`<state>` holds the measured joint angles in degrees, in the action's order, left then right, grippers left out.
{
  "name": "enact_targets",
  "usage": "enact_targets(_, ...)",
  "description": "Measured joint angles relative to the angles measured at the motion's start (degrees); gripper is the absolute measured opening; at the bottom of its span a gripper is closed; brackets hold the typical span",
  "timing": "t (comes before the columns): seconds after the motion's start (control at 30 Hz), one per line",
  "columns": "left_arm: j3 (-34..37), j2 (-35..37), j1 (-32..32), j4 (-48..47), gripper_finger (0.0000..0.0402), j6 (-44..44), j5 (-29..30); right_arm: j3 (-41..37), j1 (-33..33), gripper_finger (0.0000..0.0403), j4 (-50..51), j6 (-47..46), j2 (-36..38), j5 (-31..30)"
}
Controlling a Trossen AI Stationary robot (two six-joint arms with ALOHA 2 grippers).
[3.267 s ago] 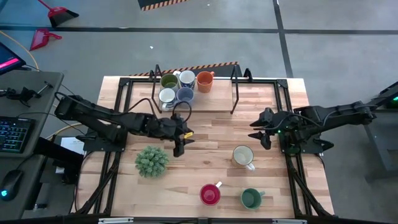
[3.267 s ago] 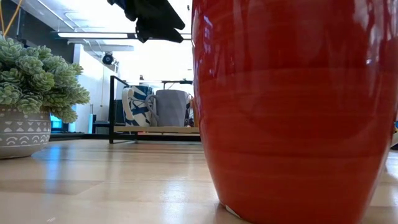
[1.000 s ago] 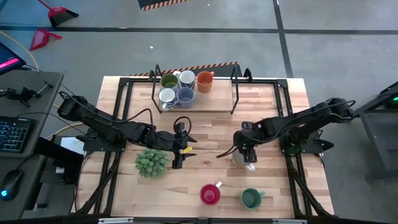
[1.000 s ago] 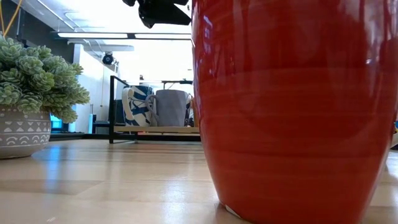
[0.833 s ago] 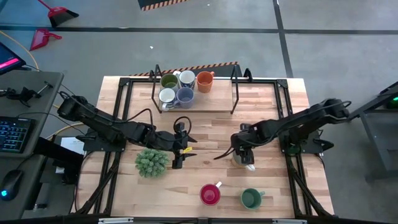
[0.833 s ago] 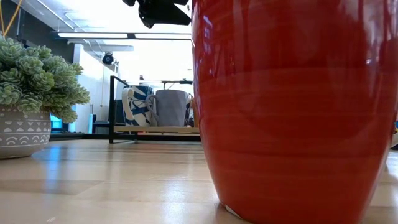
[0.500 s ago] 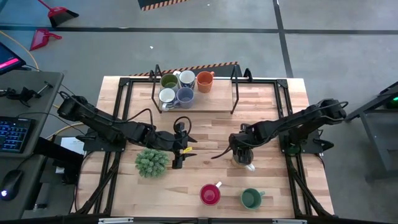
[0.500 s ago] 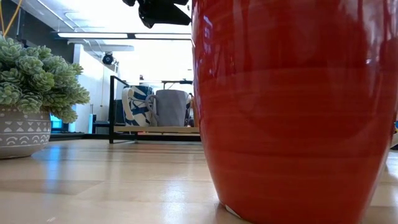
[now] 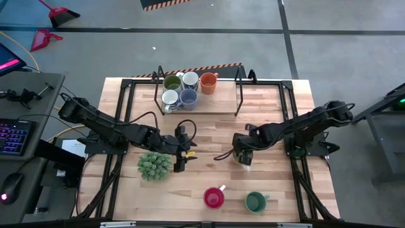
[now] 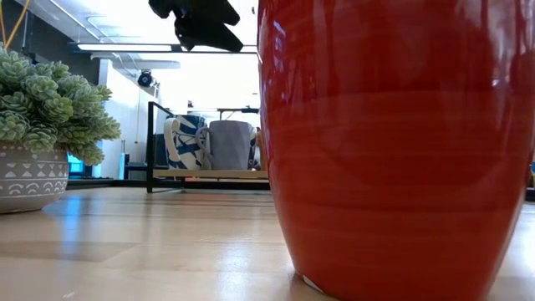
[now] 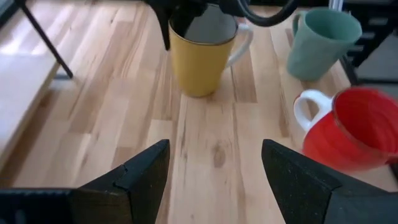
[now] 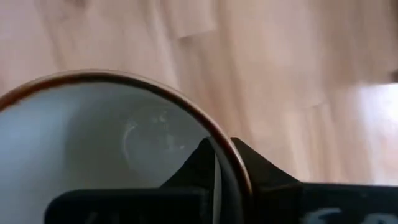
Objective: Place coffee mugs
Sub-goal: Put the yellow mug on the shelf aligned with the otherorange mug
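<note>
The right wrist view shows what the high view hides: the right end effector (image 12: 219,163) pinches the rim of the cream mug (image 12: 112,134), one finger inside its white bowl, one outside. In the left wrist view this mug (image 11: 200,56) looks yellow outside with a pale handle. A second ago the right fingers stood wide above it; now they are clamped. The mug sits right of the plant (image 9: 155,164) on the tabletop (image 9: 209,177). The left end effector (image 9: 179,161), fingers wide, hangs just beside the plant.
</note>
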<state>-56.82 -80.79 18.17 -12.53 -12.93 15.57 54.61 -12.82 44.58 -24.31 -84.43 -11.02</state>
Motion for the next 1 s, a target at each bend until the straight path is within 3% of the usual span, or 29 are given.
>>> enact_targets(0.23, 0.00, 0.00, 0.34, -0.24, 0.0243, -4.55, 0.00, 1.60, 0.07, 0.0002, -1.92, -0.75, 4.17, -4.77)
enact_targets(0.53, 0.00, 0.00, 3.63, -4.27, 0.0243, -7.77, 0.02, 11.61, 2.28, 0.0001, 1.58, 2.90, 7.68, -12.70)
enact_targets(0.87, 0.00, 0.00, 8.56, -7.31, 0.0243, -11.29, 6.12, 25.24, 15.37, 0.0001, 2.27, 12.09, 7.35, -7.97)
enact_targets(1.0, 0.00, 0.00, 9.51, -9.34, 0.0243, -12.02, 6.88, 33.80, 20.02, 0.0000, 4.19, 15.47, 3.86, -6.56)
